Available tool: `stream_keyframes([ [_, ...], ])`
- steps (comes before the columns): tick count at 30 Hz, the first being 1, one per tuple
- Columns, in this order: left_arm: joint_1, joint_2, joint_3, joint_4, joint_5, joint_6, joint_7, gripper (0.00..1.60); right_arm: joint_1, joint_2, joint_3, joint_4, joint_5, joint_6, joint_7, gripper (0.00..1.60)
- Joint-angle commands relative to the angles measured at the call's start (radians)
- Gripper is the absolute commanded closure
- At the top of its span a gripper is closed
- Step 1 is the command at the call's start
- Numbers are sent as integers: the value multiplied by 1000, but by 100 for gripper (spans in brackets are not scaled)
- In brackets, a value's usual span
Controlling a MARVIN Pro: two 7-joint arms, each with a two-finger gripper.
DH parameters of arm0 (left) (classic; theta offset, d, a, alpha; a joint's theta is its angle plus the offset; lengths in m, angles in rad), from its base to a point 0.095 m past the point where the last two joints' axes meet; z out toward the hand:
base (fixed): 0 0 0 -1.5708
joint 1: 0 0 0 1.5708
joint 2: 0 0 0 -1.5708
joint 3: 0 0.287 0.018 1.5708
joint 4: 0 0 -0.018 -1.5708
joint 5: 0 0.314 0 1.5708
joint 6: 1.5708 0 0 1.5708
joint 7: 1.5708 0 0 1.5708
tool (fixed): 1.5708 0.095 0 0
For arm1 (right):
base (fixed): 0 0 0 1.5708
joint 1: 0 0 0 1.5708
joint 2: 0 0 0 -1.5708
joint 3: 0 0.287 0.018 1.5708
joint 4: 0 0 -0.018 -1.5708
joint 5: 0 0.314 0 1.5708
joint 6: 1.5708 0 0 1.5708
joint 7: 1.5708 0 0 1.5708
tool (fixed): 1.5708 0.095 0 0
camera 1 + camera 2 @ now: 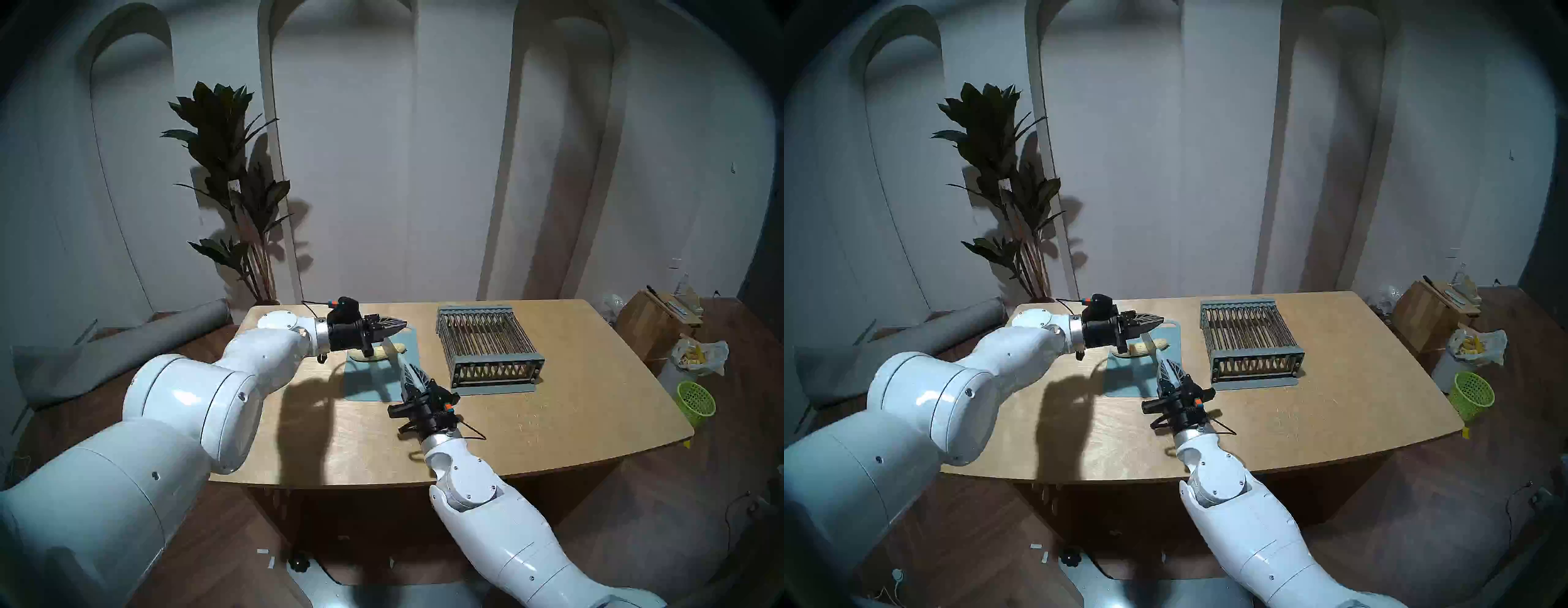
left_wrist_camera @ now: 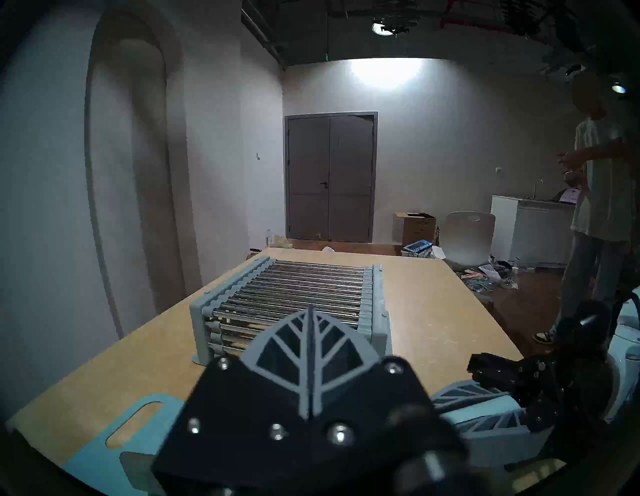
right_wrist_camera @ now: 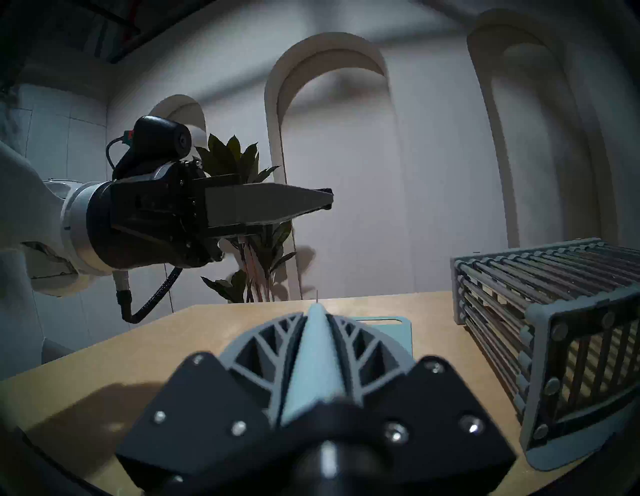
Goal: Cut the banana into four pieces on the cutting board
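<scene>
Banana lies on cutting board; slatted rack beside

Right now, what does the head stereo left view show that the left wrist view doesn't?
Only the head view: the banana lying on the board, the potted plant, the green basket. Only the wrist view: a double door and a standing person. Both: the cutting board, the grey rack, the wooden table.
</scene>
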Motion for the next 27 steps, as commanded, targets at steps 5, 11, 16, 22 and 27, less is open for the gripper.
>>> stream_keyframes([
  [5,-12,-14,14,-12,18,-3,6,160,10,-12,-5,-6,4,-10,10,160],
  [11,3,-20,36,-14,42,-20,2,160,16,-20,-7,4,13,-7,10,160],
  [16,10,-22,54,-12,63,-27,4,160,15,-23,-7,4,20,-7,8,160],
  [22,11,-24,74,-11,88,-27,9,160,15,-24,-9,3,26,-12,5,160],
  [27,16,-25,80,-9,97,-28,11,160,14,-23,-9,0,28,-12,2,160],
])
